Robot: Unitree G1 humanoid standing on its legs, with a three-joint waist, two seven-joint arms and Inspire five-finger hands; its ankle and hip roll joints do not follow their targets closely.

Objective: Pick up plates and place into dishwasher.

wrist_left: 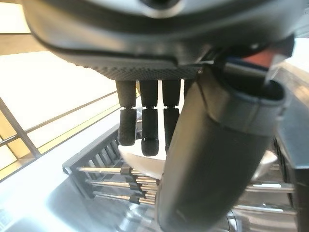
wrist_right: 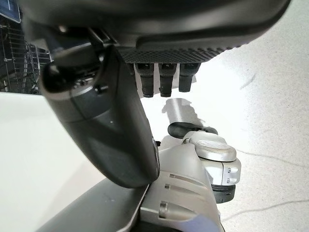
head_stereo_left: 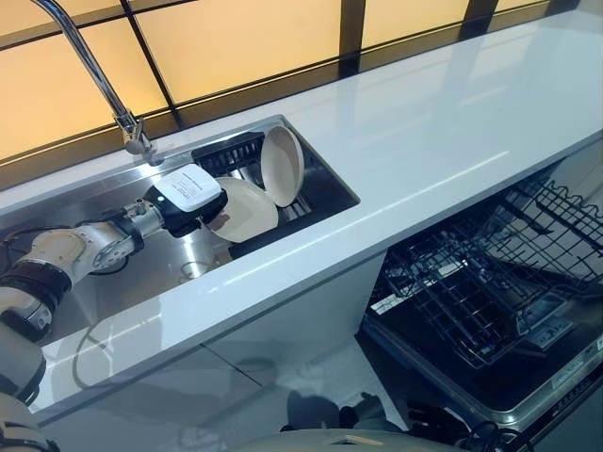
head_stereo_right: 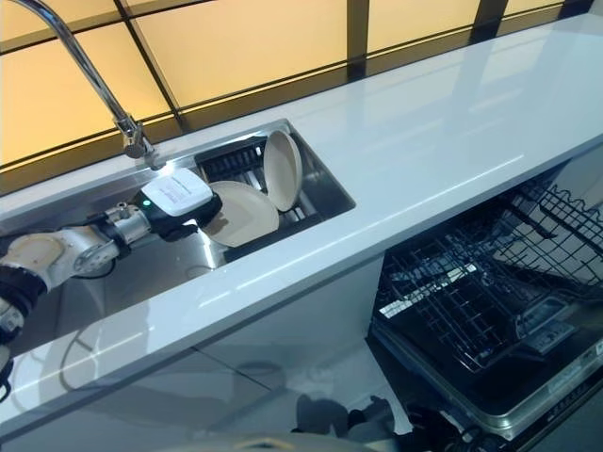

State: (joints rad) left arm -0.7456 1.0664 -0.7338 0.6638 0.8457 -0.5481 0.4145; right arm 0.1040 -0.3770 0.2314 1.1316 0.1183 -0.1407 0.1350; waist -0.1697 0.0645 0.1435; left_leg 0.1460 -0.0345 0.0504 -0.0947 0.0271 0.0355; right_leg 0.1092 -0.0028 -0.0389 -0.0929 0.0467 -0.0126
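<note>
We found the left hand (head_stereo_left: 193, 202) reaching into the sink (head_stereo_left: 113, 273) at the centre left of the frame, right up against the nearer of 2 cream plates (head_stereo_left: 247, 209). That plate lay tilted in the dark drying rack (head_stereo_left: 229, 151) inside the sink, and the second plate (head_stereo_left: 284, 165) stood nearly upright just behind it, toward the upper middle. In the left wrist view the fingers (wrist_left: 149, 125) hung fairly straight above the plate's pale rim with the thumb apart, but the hand was closing to grip the plate; contact with the plate was hard to confirm from the head views, since the hand covered the plate's edge. The right hand (wrist_right: 120, 121) hung over the pale floor, its fingers relaxed and carrying nothing. At the lower right the dishwasher (head_stereo_left: 490, 301) stood open with its wire rack pulled out, and we saw no plate in it. So 0 plates were loaded, by our reading; both still needed lifting from the sink, carrying across the white counter (head_stereo_left: 452, 122) and slotting in.
</note>
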